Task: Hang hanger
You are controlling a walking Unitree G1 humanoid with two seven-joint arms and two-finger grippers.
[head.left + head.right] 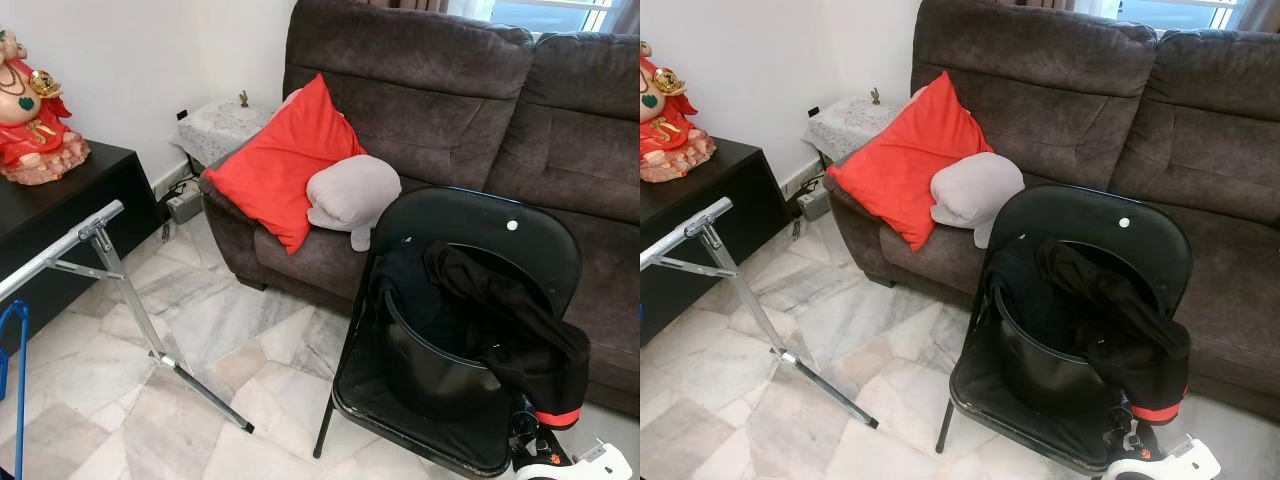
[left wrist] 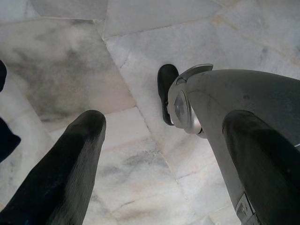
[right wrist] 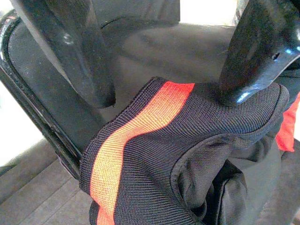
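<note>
One black folding chair point(image 1: 455, 250), one black bucket point(image 1: 430, 365), two cushions, red point(image 1: 280, 165) and grey point(image 1: 350, 192), one sofa point(image 1: 450, 90)

The sofa point(image 1: 480, 110) is dark brown with a plush nap. Against it leans a bright red cushion point(image 1: 285, 160), and beside that a pale grey-beige pillow point(image 1: 350, 192). The folding chair point(image 1: 500, 235) is glossy black with one small white dot on its backrest, and the bucket point(image 1: 430, 365) on it is black too. The garment point(image 3: 178, 154) draped over the bucket is black ribbed knit with an orange-red stripe along its cuff. The floor point(image 1: 200, 340) is white and grey veined marble with pinkish-tan patches. The rack point(image 1: 120, 290) is silver metal. A blue hanger point(image 1: 18, 360) shows at the edge. The figurine point(image 1: 30, 100) is red, pink and gold, standing on a black table point(image 1: 70, 195). A white lace-patterned cloth point(image 1: 220, 125) covers the side stand. The fingers point(image 3: 79, 51) are shiny black.
</note>
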